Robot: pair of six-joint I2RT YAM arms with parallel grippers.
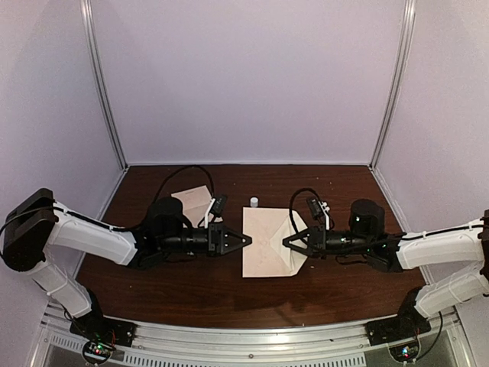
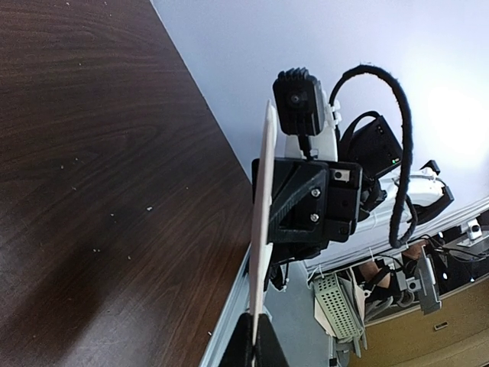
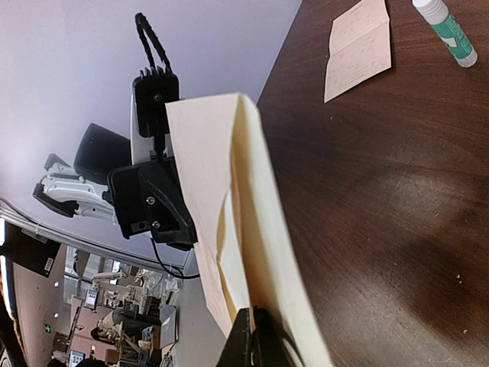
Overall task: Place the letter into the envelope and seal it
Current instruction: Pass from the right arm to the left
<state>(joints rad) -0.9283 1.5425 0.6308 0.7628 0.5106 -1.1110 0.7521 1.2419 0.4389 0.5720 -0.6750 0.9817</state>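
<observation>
Now the envelope (image 1: 263, 241) hangs over the middle of the bench (image 1: 153, 283), about halfway between the left and right edges. It is stretched between the two arms. The left fingers (image 1: 247, 239) are pressed together on its left edge. The right fingers (image 1: 286, 243) are pressed together on its right side, where the pointed flap stands open. Both wrist views show only a thin bite of paper in each grip.

The letter (image 1: 195, 203) lies flat on the bench, left of centre and toward the far edge, well apart from the envelope. It is not yet inside, so I judge the task to be at an early step.

The main risk is that no arm is free. To fetch the letter, one arm must let go, and then the envelope hangs from one small pinch. It may droop, turn or slip out, and the mouth may close.

A second risk is tension. If the arms move apart even a little, the paper can tear at a grip or slide out. If they come closer, the envelope can buckle and take a crease.

The glue stick (image 1: 253, 202) is near, just on the far side of the envelope. A careless swing toward the far edge may knock it away.
</observation>
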